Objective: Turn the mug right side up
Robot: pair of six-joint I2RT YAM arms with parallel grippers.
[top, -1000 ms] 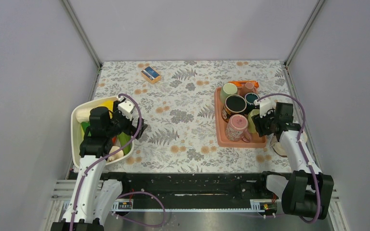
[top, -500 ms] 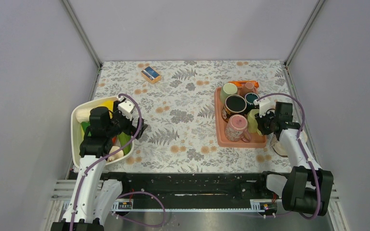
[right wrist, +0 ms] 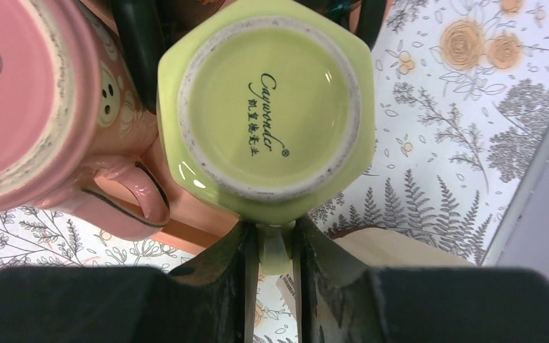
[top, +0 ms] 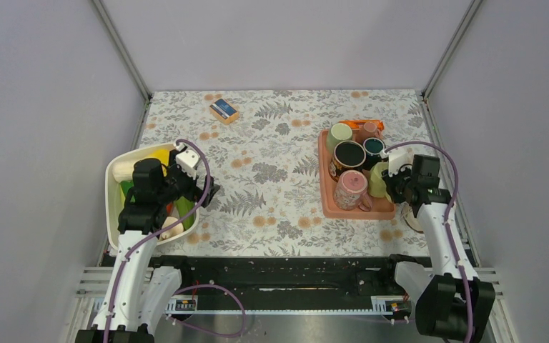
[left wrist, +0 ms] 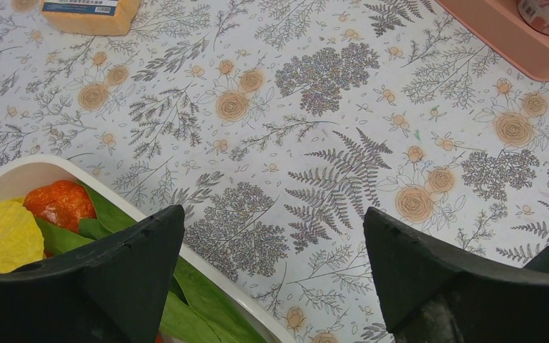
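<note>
Fingers (right wrist: 221, 286) of the right gripper (right wrist: 275, 246) are squeezing almost fully together on the handle (right wrist: 274, 259) of the green mug (right wrist: 268, 107). The mug's base is facing the wrist camera. In the overhead view the mug is sitting at the right edge of the pink tray (top: 325, 193), right of centre, just beside a pink mug (top: 351, 188). The left gripper (left wrist: 271, 221) is hanging wide open, holding nothing, over the tablecloth (left wrist: 314, 107) beside a white tub (left wrist: 14, 175).

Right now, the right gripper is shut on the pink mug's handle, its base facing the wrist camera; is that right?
Not quite: the right gripper is shut on the handle of the green mug, as the right wrist view shows. Its base does face the camera.
</note>
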